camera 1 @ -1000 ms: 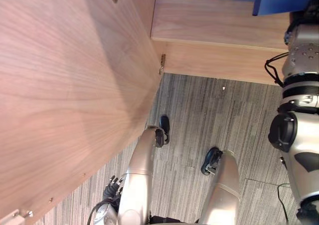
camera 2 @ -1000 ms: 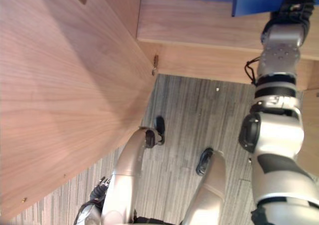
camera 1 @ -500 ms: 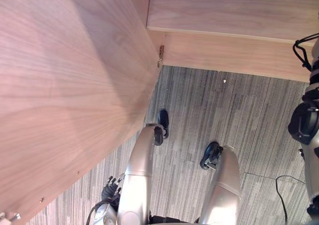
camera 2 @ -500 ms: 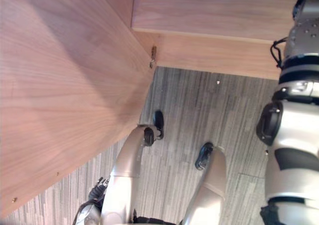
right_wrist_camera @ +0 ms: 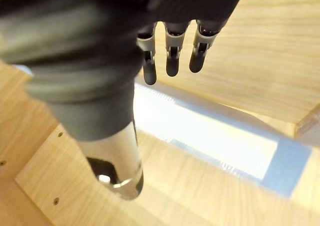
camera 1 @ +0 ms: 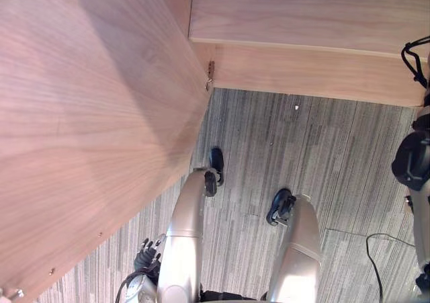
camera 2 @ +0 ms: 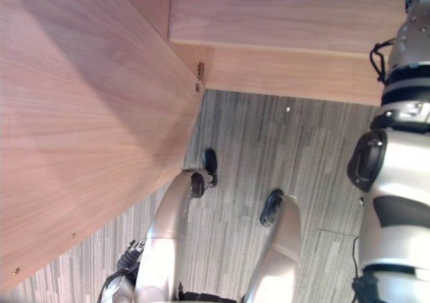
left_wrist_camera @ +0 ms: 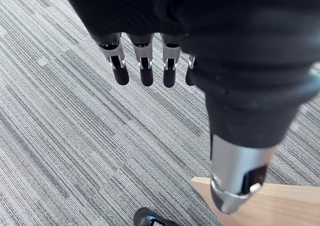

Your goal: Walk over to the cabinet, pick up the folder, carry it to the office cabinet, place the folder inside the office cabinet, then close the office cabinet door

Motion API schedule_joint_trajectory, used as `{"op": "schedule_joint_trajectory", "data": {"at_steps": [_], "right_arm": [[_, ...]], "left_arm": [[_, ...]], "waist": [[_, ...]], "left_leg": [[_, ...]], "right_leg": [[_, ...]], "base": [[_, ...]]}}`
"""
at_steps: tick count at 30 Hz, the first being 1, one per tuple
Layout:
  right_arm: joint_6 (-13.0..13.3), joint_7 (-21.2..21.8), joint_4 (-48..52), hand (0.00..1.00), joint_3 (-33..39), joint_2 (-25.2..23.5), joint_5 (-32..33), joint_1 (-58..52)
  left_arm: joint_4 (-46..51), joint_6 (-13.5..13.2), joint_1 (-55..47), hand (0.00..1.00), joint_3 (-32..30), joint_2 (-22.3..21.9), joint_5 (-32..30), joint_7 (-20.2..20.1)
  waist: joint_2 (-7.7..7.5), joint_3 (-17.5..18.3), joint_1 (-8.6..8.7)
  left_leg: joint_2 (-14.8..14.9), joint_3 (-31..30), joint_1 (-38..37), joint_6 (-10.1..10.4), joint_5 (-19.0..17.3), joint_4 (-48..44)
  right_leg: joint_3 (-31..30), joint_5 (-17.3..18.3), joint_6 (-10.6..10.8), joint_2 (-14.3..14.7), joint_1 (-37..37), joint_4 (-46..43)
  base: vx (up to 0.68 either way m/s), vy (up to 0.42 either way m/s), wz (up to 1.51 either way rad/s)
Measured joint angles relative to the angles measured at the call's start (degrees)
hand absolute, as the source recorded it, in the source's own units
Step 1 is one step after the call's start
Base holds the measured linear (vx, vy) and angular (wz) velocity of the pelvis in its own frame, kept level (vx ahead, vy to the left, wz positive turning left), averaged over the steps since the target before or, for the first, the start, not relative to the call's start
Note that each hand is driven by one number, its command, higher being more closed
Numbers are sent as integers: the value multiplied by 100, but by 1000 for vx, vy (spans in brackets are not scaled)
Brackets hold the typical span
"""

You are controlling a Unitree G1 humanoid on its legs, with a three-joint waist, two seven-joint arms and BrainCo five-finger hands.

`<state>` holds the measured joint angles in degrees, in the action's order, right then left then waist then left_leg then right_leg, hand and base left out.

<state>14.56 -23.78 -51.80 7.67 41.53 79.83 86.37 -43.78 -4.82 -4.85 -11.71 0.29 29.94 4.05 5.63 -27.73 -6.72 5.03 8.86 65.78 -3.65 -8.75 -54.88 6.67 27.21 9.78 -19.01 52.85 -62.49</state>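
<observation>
The folder (right_wrist_camera: 200, 136) lies flat on pale wood inside the office cabinet (right_wrist_camera: 165, 196). It is a thin, smooth slab with straight edges, light blue at one end and glaring almost white across its middle. The right hand (right_wrist_camera: 171, 55) hangs near it with fingers straight and slightly apart, thumb straight too, gripping nothing. The cabinet door (camera 1: 87, 115) stands wide open on the robot's left, a broad panel of warm wood grain with a small metal hinge (camera 1: 209, 76) at its inner corner. The left hand (left_wrist_camera: 145, 68) hangs low beside the door over the grey striped carpet (left_wrist_camera: 60, 136), with fingers straight and relaxed and nothing in it.
</observation>
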Motion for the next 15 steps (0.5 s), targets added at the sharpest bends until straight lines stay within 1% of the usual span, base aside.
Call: {"op": "schedule_joint_trajectory", "data": {"at_steps": [1, 6, 10, 12, 13, 15], "right_arm": [[36, 2, -1, 0, 12, 0, 2, -1], [41, 19, -1, 0, 26, -2, 2, -5], [8, 147, -6, 0, 22, -7, -6, -162], [-199, 296, -34, 0, -2, -11, -73, -256], [-251, 329, -62, 0, -12, -14, -126, -272], [-458, 387, -244, 0, -55, -31, -271, -415]], "left_arm": [[0, 0, 0, 0, -5, 0, -2, 0], [-2, -1, 3, 0, -45, -15, -12, 0], [-8, -2, 7, 0, -60, -17, -12, -2], [-8, -2, 8, 0, -84, -18, -13, -5], [-8, -1, 8, 0, -83, -19, -12, -7], [-33, 0, 11, 0, -126, -13, -12, -13]], "waist": [[-4, -2, 5], [-5, -1, 8], [-14, 3, 20], [-30, 9, 39], [-31, 10, 36], [-45, 15, 40]], "left_leg": [[-1, -7, 0, 6, 12, 15], [1, -23, -46, 27, 63, 89], [22, -37, -217, 58, 140, 300], [38, 1, -344, 64, 262, 571], [49, 14, -389, 68, 295, 660], [69, 64, -667, 78, 462, 1063]], "right_leg": [[13, -2, -4, 0, -2, 9], [51, -13, -22, 10, -40, 49], [111, -103, -65, 66, -211, 265], [142, -249, -118, 105, -293, 513], [159, -296, -148, 106, -322, 598], [220, -499, -191, 175, -573, 998]], "base": [[0, 0, 0], [3, -13, 1], [0, -12, -2], [-4, -6, -9], [5, 2, -12], [18, -1, -11]]}}
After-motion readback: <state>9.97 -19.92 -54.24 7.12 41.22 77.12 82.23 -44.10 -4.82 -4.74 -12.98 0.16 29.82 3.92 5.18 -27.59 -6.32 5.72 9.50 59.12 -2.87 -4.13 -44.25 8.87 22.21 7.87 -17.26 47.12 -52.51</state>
